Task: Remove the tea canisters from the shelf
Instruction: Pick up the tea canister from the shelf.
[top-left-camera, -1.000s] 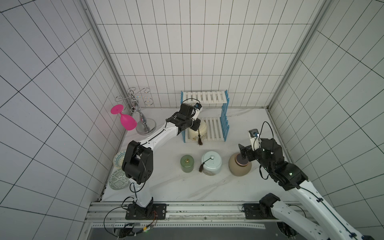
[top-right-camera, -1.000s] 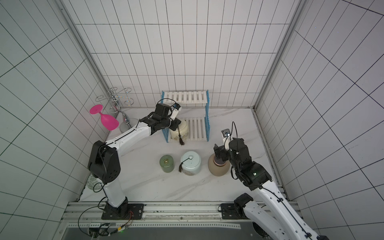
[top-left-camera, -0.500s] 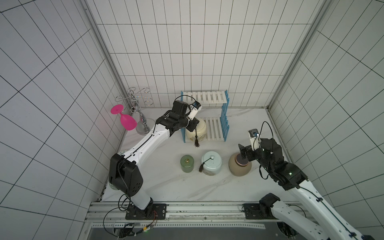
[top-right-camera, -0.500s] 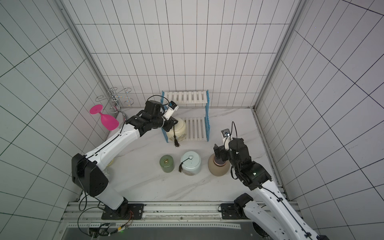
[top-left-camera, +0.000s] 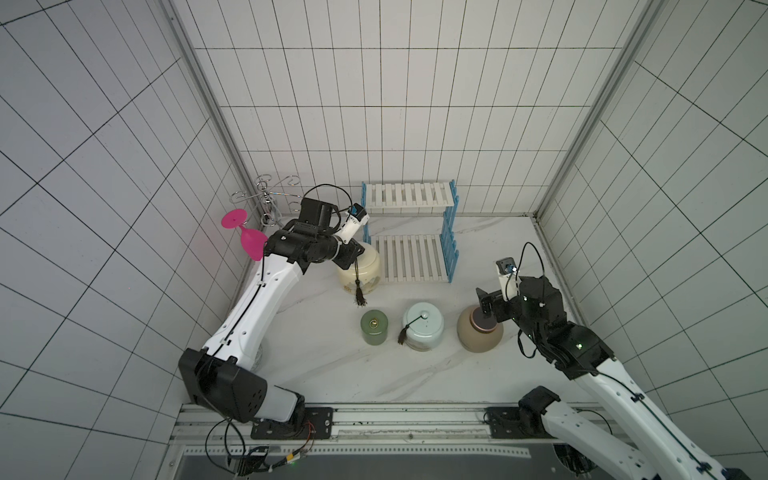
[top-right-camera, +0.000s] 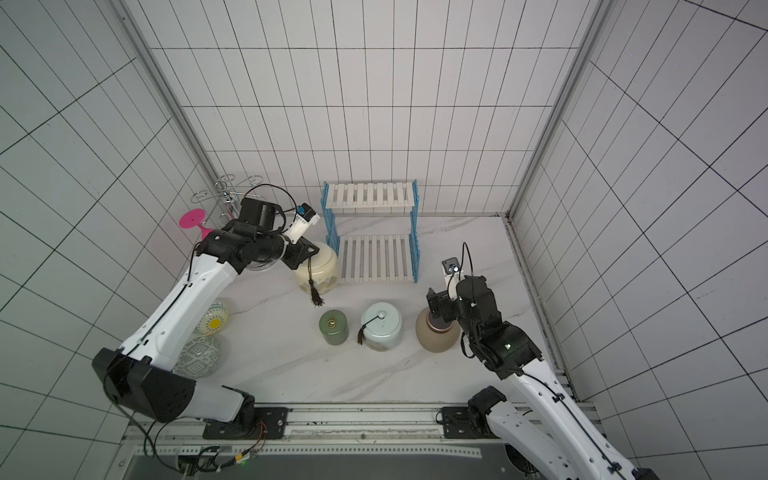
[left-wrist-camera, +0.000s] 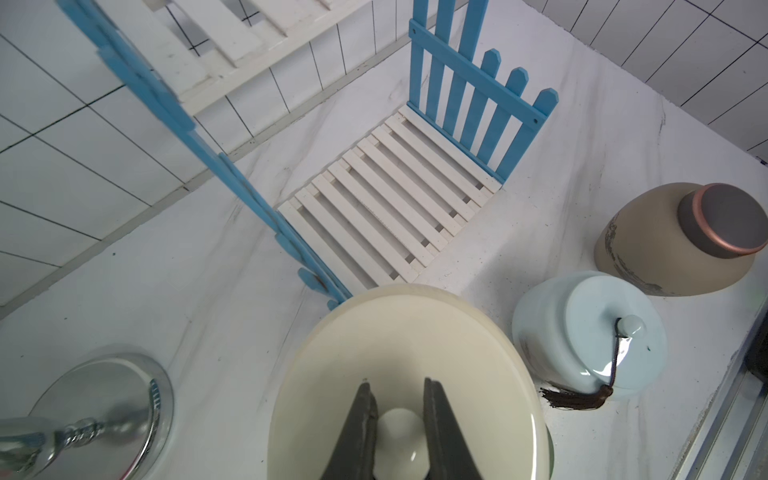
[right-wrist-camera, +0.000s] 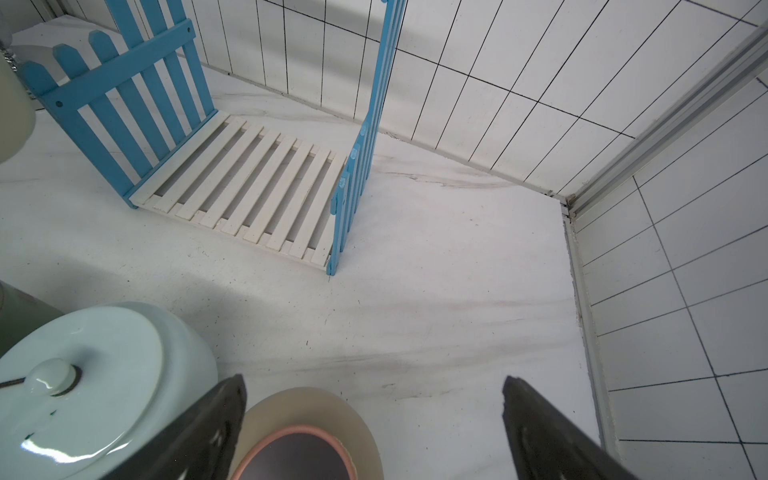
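Both white slatted boards of the shelf (top-left-camera: 409, 199) (left-wrist-camera: 390, 199) are bare. My left gripper (top-left-camera: 353, 254) (left-wrist-camera: 397, 384) is shut on the lid knob of the cream canister (top-left-camera: 360, 270) (left-wrist-camera: 399, 332), which it holds just outside the shelf's front left corner, tassel dangling. Three tea canisters stand in a row on the table in front: a green cylinder (top-left-camera: 374, 328), a pale-blue one (top-left-camera: 423, 332) (right-wrist-camera: 99, 374) and a tan one (top-left-camera: 478, 336) (right-wrist-camera: 307, 411). My right gripper (top-left-camera: 487, 308) (right-wrist-camera: 374, 384) hangs open above the tan canister's dark lid, touching nothing.
A chrome scrolled stand (top-left-camera: 270, 203) with a pink goblet (top-left-camera: 249, 241) hanging on it stands at the back left, close to my left arm. Two patterned bowls (top-right-camera: 214, 320) (top-right-camera: 197, 357) lie by the left wall. Tiled walls enclose three sides.
My left arm has carried the cream canister off the lower board's left front and out to the left of the shelf. The right arm has not moved.
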